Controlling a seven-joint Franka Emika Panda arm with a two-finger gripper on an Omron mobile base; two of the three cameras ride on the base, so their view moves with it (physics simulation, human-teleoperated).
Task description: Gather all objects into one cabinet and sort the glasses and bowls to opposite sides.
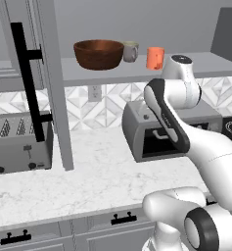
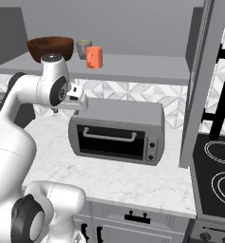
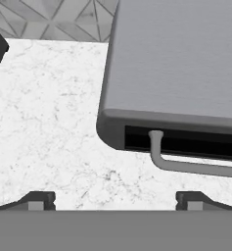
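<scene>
On the open cabinet's grey shelf stand the dark brown wooden bowl, a pale grey-beige mug just right of it, and one bright orange mug further right. My gripper hangs below the shelf, just left of the toaster oven, pointing down at the counter. Its jaws stand wide open with nothing between them. The fingertips frame bare marble.
A grey toaster oven sits on the marble counter under the shelf. The cabinet door with its black bar handle stands open at left, above a toaster. Another door and a stovetop are at right.
</scene>
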